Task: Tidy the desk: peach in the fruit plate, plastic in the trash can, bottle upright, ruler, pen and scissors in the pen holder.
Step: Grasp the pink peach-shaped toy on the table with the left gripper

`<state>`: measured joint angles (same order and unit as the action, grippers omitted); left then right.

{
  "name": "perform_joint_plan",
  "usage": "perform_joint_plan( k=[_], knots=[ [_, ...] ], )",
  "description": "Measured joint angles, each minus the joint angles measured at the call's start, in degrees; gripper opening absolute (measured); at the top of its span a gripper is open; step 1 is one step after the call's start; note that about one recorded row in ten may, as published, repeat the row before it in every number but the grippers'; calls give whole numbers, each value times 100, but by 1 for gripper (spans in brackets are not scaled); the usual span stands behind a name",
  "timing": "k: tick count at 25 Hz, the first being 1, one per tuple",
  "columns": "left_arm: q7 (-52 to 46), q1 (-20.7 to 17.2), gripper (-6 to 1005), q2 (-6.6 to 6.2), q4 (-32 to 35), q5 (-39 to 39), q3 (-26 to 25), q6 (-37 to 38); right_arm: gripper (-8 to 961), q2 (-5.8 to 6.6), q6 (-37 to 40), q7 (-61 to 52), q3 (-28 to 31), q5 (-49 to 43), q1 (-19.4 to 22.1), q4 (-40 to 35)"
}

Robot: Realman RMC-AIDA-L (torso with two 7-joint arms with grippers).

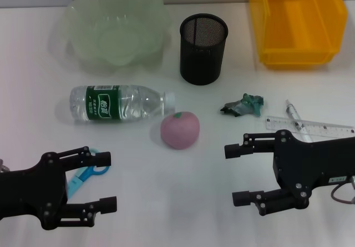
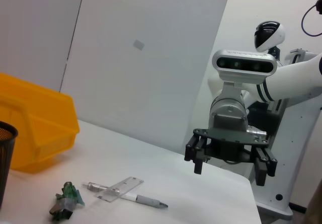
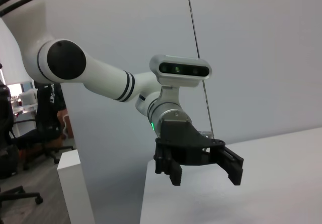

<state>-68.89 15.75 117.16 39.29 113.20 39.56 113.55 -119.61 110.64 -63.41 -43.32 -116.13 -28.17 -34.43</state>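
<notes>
- Head view: my left gripper [image 1: 108,181] hangs at 7 o'clock over the table [image 1: 166,202], fingers spread, pinching nothing. The blue scissors [image 1: 83,176] lie partly under it.
- My right gripper [image 1: 239,175] hangs at 4 o'clock, fingers spread too, empty.
- The peach [image 1: 180,130] sits near the centre of the table, between my two grippers and farther out. The bottle [image 1: 119,103] lies on its side at 10 o'clock from the peach, cap close to it.
- The plate [image 1: 116,28], a pale green bowl, stands at 11 o'clock; the holder [image 1: 203,48], black mesh, stands upright at 12 o'clock; the yellow bin [image 1: 295,22] is at 1 o'clock.
- The plastic [image 1: 243,105], a crumpled green scrap, lies at 2 o'clock from the peach. The ruler [image 1: 316,127] and pen [image 1: 294,117] lie crossed at 3 o'clock, just beyond my right gripper.
- Left wrist view: my right gripper [image 2: 230,166] shows across the table, spread. The plastic [image 2: 65,201], ruler [image 2: 119,188] and pen [image 2: 143,200] lie on the table; the bin [image 2: 37,123] and the holder's [image 2: 6,158] edge show too.
- Right wrist view: my left gripper [image 3: 204,174] hangs spread above the table edge [image 3: 241,183], holding nothing.
</notes>
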Motion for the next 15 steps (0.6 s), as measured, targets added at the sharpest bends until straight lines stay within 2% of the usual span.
perform_joint_plan(
  k=[10,15],
  knots=[
    [-13,71,845,15,0,-2,-18,-25,767,5,-40,208,61,27,11,190],
    [16,180,846,91,-2,-56,-100,-70,767,23,-127,782,66,367,141,678]
  ],
)
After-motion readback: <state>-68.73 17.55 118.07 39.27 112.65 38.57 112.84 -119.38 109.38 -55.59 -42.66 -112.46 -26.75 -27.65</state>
